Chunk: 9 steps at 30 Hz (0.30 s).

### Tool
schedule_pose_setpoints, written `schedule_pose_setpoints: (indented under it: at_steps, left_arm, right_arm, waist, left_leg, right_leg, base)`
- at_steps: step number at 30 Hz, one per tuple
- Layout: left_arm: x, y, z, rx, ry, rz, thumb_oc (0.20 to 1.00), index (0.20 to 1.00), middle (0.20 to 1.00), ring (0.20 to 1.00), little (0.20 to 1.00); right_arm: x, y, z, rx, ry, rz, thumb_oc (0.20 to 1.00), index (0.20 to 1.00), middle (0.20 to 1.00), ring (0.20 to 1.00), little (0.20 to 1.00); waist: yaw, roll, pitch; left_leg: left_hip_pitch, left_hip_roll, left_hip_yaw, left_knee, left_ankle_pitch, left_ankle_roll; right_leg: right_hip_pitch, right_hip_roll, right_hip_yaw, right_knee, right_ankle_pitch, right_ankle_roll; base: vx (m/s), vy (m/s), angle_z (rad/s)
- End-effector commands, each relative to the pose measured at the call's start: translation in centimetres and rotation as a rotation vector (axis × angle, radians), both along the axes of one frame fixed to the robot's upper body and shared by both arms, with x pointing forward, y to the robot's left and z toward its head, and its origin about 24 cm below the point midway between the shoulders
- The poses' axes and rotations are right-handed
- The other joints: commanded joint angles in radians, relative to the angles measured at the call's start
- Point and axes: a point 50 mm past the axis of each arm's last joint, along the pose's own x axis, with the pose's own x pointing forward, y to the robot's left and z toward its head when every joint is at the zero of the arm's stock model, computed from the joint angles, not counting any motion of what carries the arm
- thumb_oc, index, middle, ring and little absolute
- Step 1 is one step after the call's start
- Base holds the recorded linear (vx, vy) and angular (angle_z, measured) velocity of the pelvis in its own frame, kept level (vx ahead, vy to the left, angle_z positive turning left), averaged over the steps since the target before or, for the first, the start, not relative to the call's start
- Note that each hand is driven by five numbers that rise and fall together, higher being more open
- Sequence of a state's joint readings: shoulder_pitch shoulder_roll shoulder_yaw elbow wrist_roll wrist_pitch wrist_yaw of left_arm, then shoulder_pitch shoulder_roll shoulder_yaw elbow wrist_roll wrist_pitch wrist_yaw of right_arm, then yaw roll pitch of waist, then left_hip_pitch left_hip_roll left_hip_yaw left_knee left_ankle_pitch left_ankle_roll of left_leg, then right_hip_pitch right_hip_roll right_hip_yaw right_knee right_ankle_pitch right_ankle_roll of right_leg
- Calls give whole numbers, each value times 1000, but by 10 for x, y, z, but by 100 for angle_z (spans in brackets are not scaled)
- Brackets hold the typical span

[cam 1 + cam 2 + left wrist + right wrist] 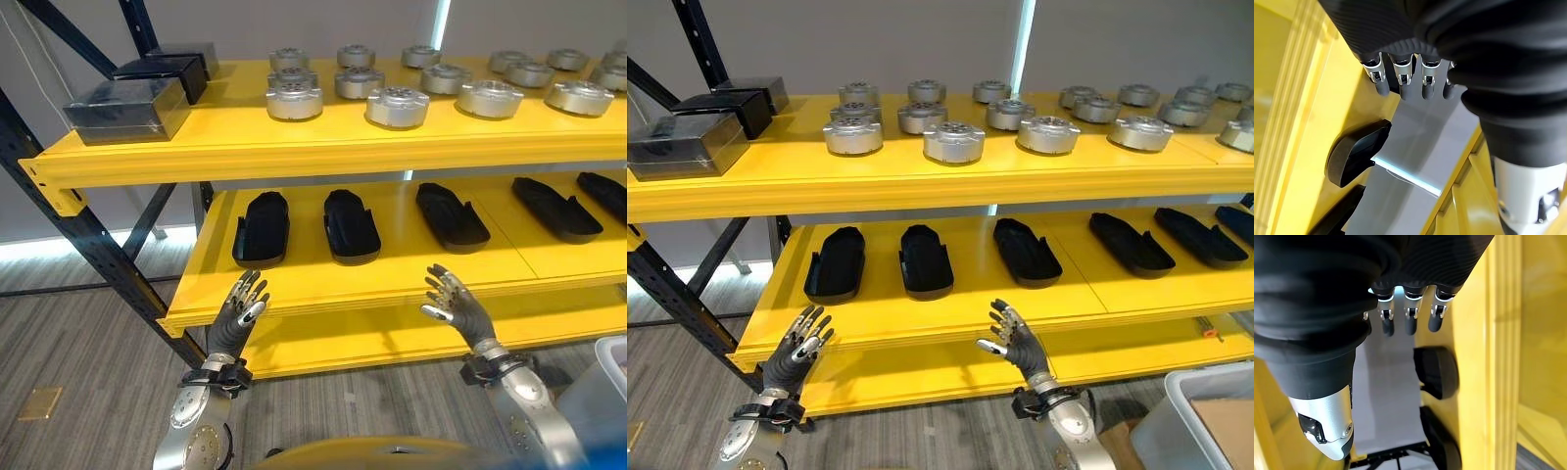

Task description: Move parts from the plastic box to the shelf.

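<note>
Black, elongated moulded plastic parts [262,227] lie in a row on the lower level of the yellow metal shelf [323,284]; round silver metal parts [397,107] sit on the level above. The left hand [238,315] and right hand [453,305] hover before the lower level's front edge, fingers relaxed and spread, holding nothing.

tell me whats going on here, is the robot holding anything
No. Both hands are empty and open, raised in front of the yellow shelf: the left hand and the right hand hover by the front edge of the lower level. That level holds a row of black parts, the upper one round silver parts and dark blocks. A corner of the plastic box shows at the robot's lower right.
</note>
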State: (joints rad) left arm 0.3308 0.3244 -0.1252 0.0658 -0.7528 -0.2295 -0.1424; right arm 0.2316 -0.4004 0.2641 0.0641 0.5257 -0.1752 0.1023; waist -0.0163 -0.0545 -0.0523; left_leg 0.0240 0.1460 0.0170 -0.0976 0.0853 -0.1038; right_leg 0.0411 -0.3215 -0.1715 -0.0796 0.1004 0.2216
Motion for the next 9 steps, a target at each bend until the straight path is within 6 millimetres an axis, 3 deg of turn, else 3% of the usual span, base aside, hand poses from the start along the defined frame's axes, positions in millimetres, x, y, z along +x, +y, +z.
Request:
schedule_pose_setpoints:
  at_steps: [1, 9]
  left_arm:
    - [17, 7, 22, 82, -125, 28, 1000, 1000, 1000, 1000, 1000]
    - [14, 11, 19, 107, -102, 43, 1000, 1000, 1000, 1000, 1000]
  right_arm:
    - [30, -1, 35, 4, -177, 14, 1000, 1000, 1000, 1000, 1000]
    - [26, 4, 30, 13, -149, 36, 1000, 1000, 1000, 1000, 1000]
  waist:
    - [1, 9, 44]
    - [0, -13, 40]
  left_leg:
    - [-2, -36, 26, 66, -98, 55]
    - [13, -39, 39, 64, -105, 60]
  right_leg:
    - [-24, 22, -28, 86, -67, -37]
    - [-16, 17, -15, 76, -58, -31]
  base:
    - [-11, 42, -7]
    - [12, 11, -9]
